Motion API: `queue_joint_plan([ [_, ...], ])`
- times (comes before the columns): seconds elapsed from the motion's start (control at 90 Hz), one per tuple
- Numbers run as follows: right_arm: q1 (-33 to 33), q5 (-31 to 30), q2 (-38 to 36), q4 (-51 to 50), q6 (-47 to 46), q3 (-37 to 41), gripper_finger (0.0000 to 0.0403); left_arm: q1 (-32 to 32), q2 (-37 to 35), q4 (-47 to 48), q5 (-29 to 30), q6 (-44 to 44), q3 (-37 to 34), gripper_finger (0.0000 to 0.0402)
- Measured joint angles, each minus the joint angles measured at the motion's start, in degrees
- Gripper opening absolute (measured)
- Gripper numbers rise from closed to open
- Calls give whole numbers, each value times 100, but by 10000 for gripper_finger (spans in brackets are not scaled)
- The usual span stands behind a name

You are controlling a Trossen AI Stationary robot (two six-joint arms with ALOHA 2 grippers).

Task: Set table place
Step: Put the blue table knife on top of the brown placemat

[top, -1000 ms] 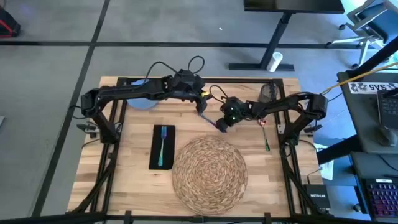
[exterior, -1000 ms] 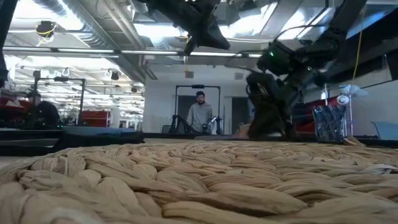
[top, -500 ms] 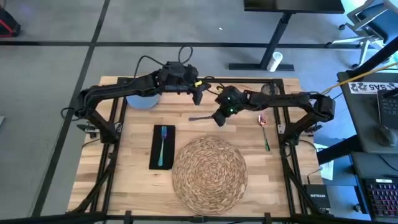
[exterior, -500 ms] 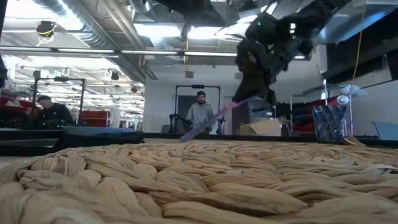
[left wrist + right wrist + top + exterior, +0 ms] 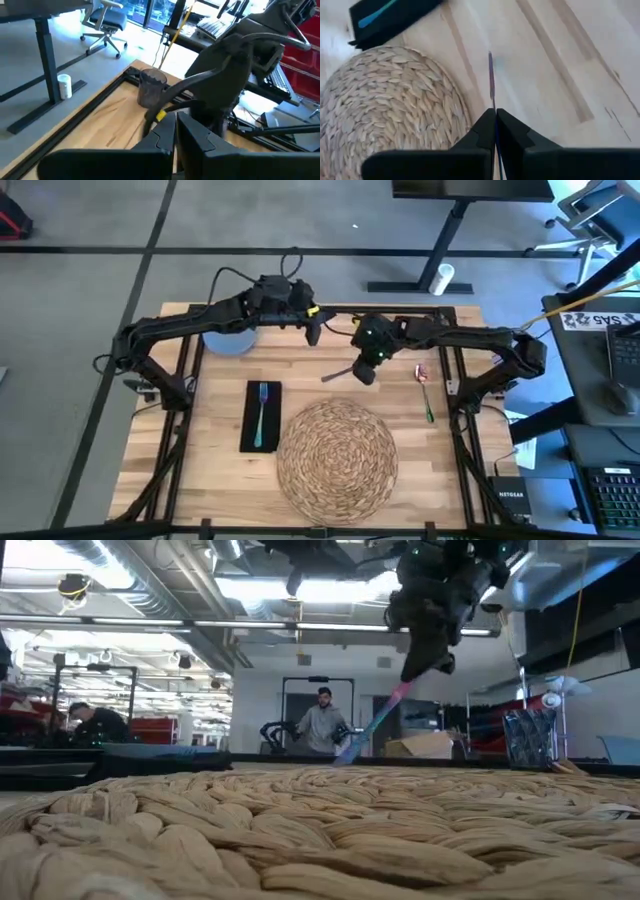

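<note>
Aloft, right hand [image 5: 362,372] clamps knife [image 5: 340,373] — blade slanting beyond placemat [image 5: 337,457].

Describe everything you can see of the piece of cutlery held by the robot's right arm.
The knife is a slim piece with a pink-to-purple handle and a thin blade seen edge-on in the right wrist view. The right gripper has its jaws shut on the handle end. It hangs tilted in the air, its free end pointing down and toward the left arm's side, above bare wooden table just behind the woven placemat, touching nothing else.
</note>
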State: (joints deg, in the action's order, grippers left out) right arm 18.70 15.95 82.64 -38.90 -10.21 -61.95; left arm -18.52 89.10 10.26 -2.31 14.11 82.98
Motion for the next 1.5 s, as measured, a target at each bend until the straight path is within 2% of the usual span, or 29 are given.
queue_joint_plan([
  [0.322, 2, 191, -541, -842, 124, -239, 0, 0, 0, 86, 0, 0, 0, 0],
  [0.611, 1, 823, -673, -1443, 162, -576, 0, 0, 0, 144, -1, 2, 1, 0],
  [0.911, -16, 2218, -674, -2265, 455, -669, 0, 0, 2, 168, -140, 44, 0, 0],
  [1.133, -425, 2894, -640, -2324, 483, -669, 0, 0, 2, 168, -150, 44, 0, 0],
  [1.333, -1019, 3240, -328, -2217, 456, -669, 0, 0, 2, 173, -151, 46, 0, 0],
  [1.5, -1488, 3563, -10, -1700, 319, -531, 0, 0, 2, 268, -152, 46, 0, 0],
])
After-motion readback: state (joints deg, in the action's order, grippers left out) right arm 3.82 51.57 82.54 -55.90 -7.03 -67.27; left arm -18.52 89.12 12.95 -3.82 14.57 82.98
